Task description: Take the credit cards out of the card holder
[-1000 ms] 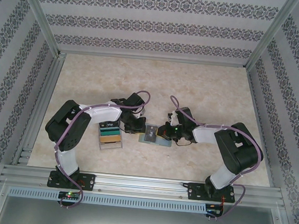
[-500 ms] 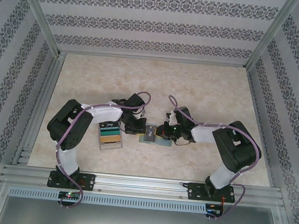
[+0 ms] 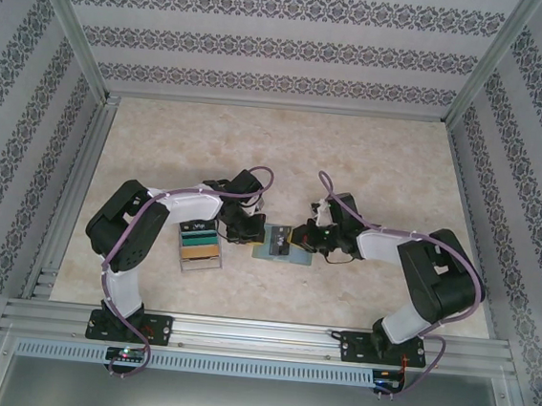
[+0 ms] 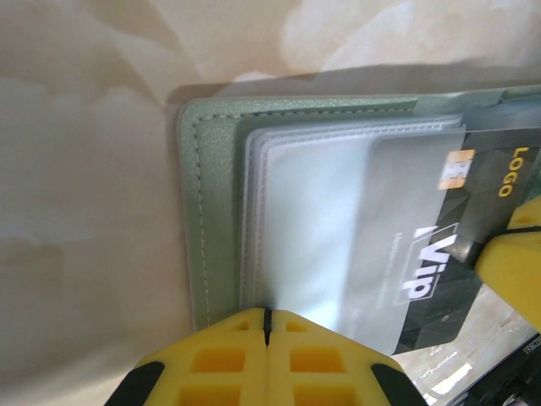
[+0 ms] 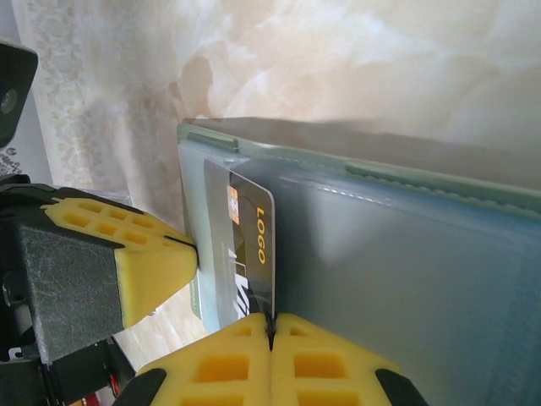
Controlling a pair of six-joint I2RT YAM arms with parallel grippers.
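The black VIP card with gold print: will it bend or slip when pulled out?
The black VIP card juts out flat, so probably stiff. Its glossy face may slip in the right end effector. The clear plastic sleeves look soft and might follow.

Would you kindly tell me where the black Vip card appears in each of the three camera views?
Top external: the black card is mid-frame, lying on the card holder.
Left wrist: right side, sticking out of the holder.
Right wrist: lower left of centre, its edge pinched in the right claw.
Shared landmark: the sage-green card holder.
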